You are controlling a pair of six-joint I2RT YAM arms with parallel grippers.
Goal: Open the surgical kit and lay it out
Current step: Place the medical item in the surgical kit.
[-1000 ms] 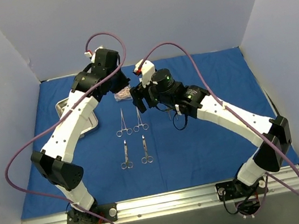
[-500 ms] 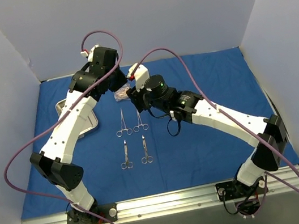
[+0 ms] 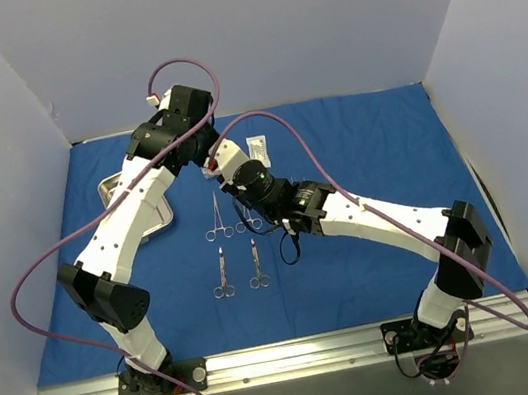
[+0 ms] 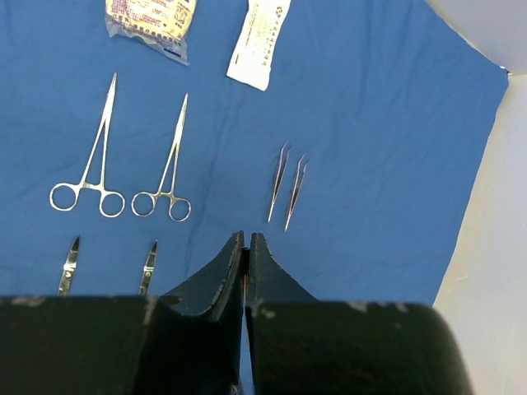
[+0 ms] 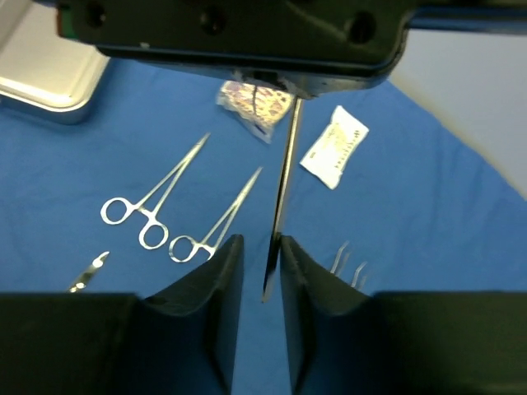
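L gripper (image 4: 248, 237): clenched on a tweezer (image 5: 282, 189), which hangs tip-down over the cloth (image 4: 387, 123), far side, left of middle.
R gripper (image 5: 259, 240): jaws a narrow gap apart, flanking the tweezer's lower end; no clamp seen.
Tray (image 3: 109, 191): cloth's far-left, partly under the left arm (image 3: 132, 225).
Clamps (image 4: 165, 181) and scissors: two of each mid-cloth, in two rows.
Spare tweezers (image 4: 280, 183): two, just right of the clamps.
Packets (image 4: 259, 37): two, beyond the clamps.
Room: open cloth runs to the right edge; walls (image 3: 478, 20) stand on three sides.

L wrist: L gripper (image 4: 247, 240) is covering lower scissors (image 4: 69, 265), 8 o'clock. R wrist: tray (image 5: 45, 82) is running off-frame, 10 o'clock; tweezer (image 5: 286, 164) top is hiding behind L gripper.
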